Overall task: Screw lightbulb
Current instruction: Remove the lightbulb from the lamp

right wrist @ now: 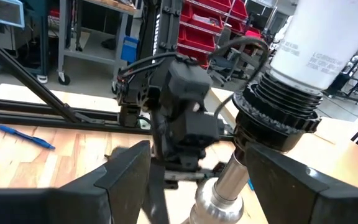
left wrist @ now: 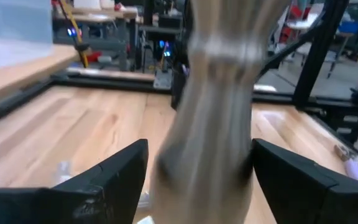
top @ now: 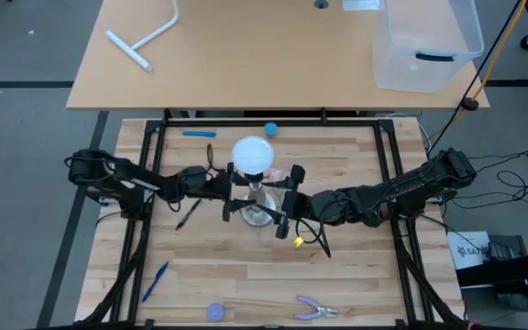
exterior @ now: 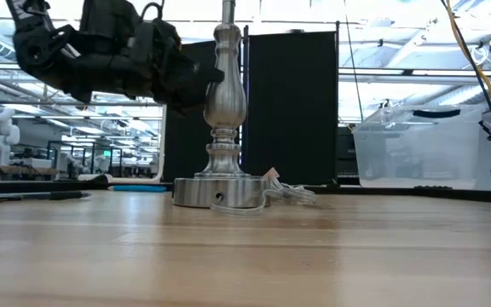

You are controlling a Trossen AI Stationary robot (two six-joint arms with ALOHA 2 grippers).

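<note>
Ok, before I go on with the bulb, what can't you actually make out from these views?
- Low view: the lightbulb and socket are cut off by the top edge; only the lamp stand shows.
- Left wrist view: the stand's stem is blurred, so contact with the left gripper is unclear.
- Right wrist view: the lightbulb runs off the top edge; how deep its threads sit is unclear.
- High view: the lightbulb hides part of the socket.
</note>
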